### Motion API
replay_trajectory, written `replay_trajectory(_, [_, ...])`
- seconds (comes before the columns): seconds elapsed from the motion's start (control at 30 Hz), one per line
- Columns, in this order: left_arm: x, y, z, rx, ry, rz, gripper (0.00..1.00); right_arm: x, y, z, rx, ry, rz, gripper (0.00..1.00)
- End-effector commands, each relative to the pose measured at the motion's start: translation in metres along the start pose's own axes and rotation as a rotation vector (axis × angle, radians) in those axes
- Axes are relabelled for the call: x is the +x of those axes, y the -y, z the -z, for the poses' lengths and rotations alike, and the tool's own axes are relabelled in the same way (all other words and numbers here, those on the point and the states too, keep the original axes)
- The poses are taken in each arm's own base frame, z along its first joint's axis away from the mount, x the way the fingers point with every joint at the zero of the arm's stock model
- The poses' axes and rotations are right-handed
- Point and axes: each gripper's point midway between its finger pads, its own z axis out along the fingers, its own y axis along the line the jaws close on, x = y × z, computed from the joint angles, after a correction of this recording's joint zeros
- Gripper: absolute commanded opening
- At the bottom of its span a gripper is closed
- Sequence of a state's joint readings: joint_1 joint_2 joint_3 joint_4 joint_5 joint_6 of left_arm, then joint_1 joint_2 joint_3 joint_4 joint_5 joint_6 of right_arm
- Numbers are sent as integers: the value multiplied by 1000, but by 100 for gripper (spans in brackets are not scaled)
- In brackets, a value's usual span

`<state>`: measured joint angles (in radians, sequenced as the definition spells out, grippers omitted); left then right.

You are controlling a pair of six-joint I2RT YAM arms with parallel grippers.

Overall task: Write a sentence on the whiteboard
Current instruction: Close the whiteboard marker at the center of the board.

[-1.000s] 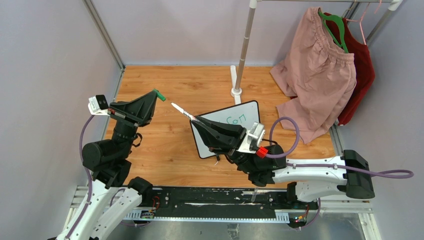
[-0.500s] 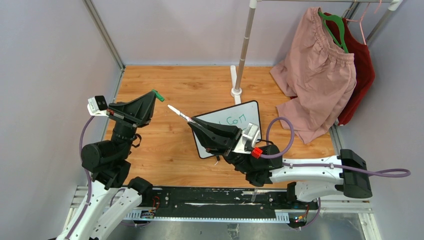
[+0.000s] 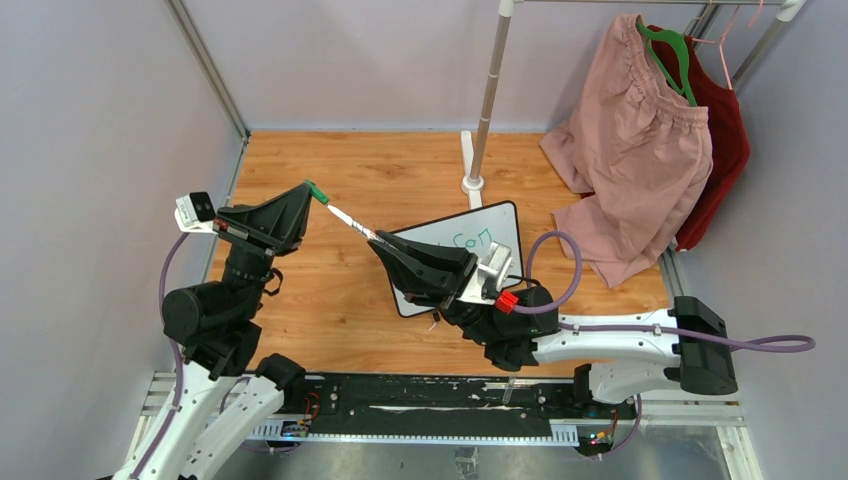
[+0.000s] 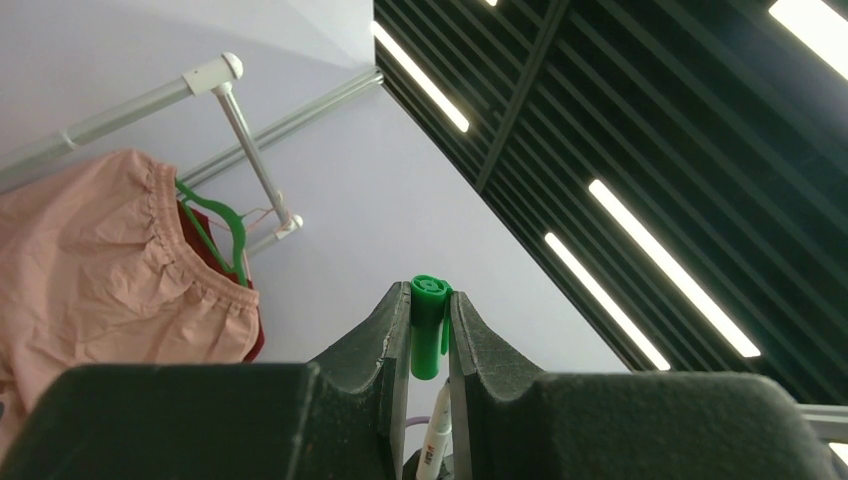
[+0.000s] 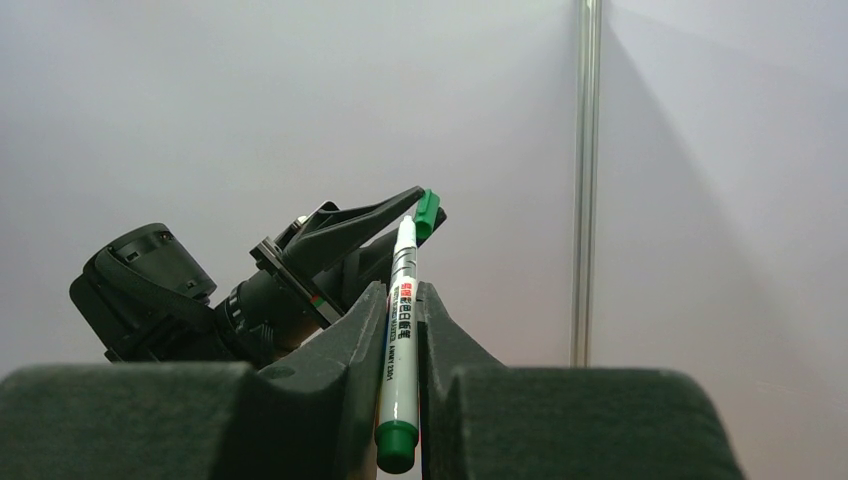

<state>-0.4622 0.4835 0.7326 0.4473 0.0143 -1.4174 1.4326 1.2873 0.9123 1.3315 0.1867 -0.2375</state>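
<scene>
Evidently the step in hand is capping. The left gripper [image 3: 312, 192], nearly shut, pinches a small green plastic cap [image 3: 317, 190]. The right gripper [image 3: 380, 240], equally narrow, clamps a slim white marker [image 3: 350, 221] whose tip is just beside the cap. The next move calls for a straight push along the pen's axis. The small black-framed whiteboard [image 3: 497, 222] sits right of centre on the wooden counter [image 3: 330, 290], its green writing [image 3: 470, 239] partly hidden by the right arm. Only the overhead view shows the board; the wrist views show each grip closely.

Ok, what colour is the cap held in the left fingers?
Green. The cap shows clearest in the left wrist view.
</scene>
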Motion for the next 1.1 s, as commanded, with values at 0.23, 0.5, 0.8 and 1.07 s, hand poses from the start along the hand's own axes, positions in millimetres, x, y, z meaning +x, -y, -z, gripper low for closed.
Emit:
replay_trajectory(0.23, [-1,15,4,49,3,-7,0,-12,5,-7,41,39,-2,0])
replay_trajectory(0.5, [0,18,6,57,-1,-9,0,-10,5,-9,44,34,-4,0])
replay_trajectory(0.8, [1,17,6,56,-7,-9,0,-8,5,-10,48,30,-4,0])
replay_trajectory(1.07, [2,16,7,56,-12,-9,0,-8,5,-11,49,31,-3,0])
